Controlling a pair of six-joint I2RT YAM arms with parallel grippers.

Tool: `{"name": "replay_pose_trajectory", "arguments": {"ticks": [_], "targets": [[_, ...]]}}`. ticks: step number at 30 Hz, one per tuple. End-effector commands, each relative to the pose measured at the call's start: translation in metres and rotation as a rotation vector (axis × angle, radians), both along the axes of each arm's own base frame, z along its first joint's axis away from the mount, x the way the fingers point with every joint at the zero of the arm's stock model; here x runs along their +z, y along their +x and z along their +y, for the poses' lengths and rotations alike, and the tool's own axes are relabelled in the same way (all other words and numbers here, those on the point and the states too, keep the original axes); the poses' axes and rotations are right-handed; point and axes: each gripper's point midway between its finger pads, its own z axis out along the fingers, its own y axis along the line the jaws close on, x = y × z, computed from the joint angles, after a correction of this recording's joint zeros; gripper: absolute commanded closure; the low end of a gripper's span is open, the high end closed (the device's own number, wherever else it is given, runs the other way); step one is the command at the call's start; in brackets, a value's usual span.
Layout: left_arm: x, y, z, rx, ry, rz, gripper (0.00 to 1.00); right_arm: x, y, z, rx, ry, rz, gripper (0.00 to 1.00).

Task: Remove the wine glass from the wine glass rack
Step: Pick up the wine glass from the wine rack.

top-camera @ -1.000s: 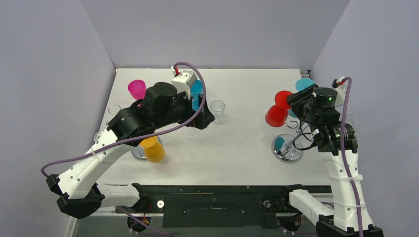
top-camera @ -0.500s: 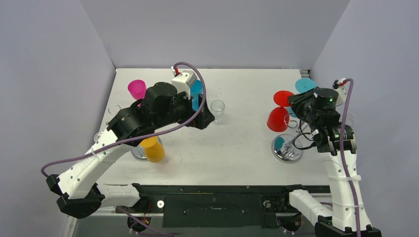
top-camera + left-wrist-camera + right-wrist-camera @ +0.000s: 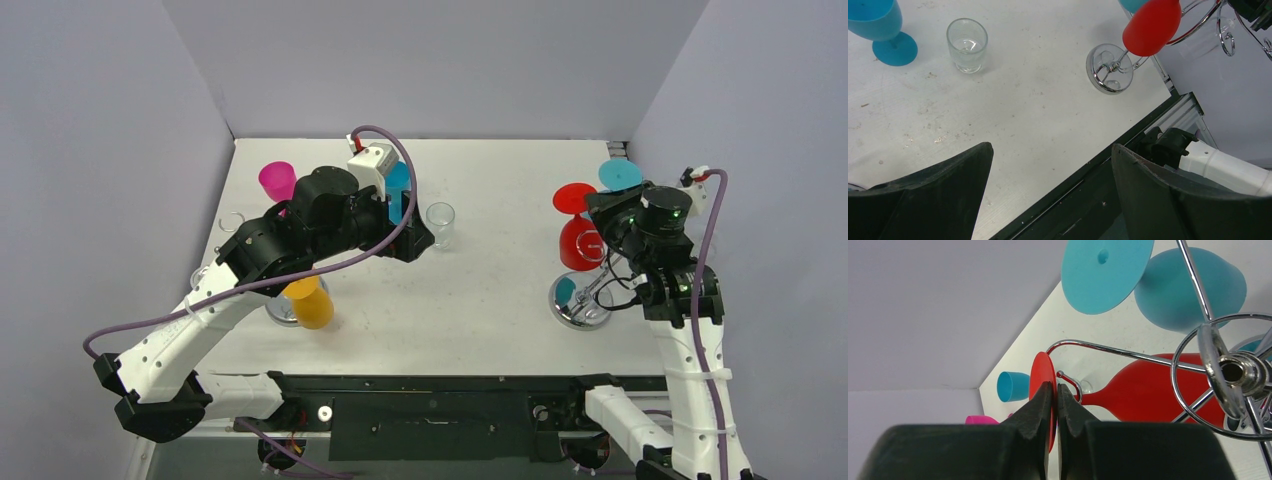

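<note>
Your right tool (image 3: 1054, 387) is clenched on the red wine glass (image 3: 1158, 390). Its two black fingers (image 3: 1028, 412) are pressed together, with the thin red foot (image 3: 1042, 371) pinched edge-on between them. In the tool's own camera the stem runs from the fingertips off to the tool's right. The bowl lies there, crossed by a chrome wire arm of the wine glass rack (image 3: 1233, 371). The curled tip of another wire arm sits just beside the stem, directly ahead of the fingertips; you cannot tell whether the stem rests on it. The rack's ring-shaped hub is farther to the tool's right, past the bowl. From above, the red glass sits just beside the tool with its bowl lowest, over the bench (image 3: 500, 290) and near the rack's round chrome base.

A teal wine glass (image 3: 1188, 290) hangs beyond the right tool's fingertips, higher in that view. Its foot disc faces the camera and is apart from the red foot.

Your left tool (image 3: 1051, 146) is released: the jaws are spread wide with nothing between them, and it hovers above the bench. Ahead of it and to its left a clear tumbler (image 3: 967, 45) stands upright. Farther left, a blue wine glass (image 3: 883, 30) stands on its foot. The red glass and the rack base are far ahead to this tool's right, well apart from it. From above, a pink cup (image 3: 277, 180) shows behind the left arm, and an orange cup (image 3: 312, 303) is beside the forearm, back toward the bases.
</note>
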Motion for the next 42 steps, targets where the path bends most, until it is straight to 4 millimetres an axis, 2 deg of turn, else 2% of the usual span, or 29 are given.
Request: {"name": "replay_pose_trajectory", "arguments": {"ticks": [1, 5, 17, 24, 32, 42], "targets": [[0.026, 0.003, -0.005, 0.005, -0.071, -0.052, 0.14, 0.002, -0.006, -0.009, -0.046, 0.014, -0.036, 1.00], [0.027, 0.003, -0.004, 0.006, -0.072, -0.054, 0.14, 0.004, -0.007, -0.013, -0.087, 0.053, -0.083, 1.00], [0.028, 0.003, -0.002, 0.013, -0.071, -0.058, 0.14, 0.030, 0.006, -0.012, -0.115, 0.150, -0.221, 1.00], [0.028, 0.002, 0.001, 0.014, -0.071, -0.061, 0.14, 0.025, 0.018, -0.006, -0.100, 0.181, -0.216, 1.00], [0.030, 0.002, 0.002, 0.017, -0.075, -0.068, 0.14, 0.030, 0.029, -0.005, -0.108, 0.216, -0.246, 1.00], [0.030, 0.003, 0.001, 0.019, -0.074, -0.072, 0.14, 0.038, 0.019, -0.025, -0.205, 0.187, -0.274, 1.00]]}}
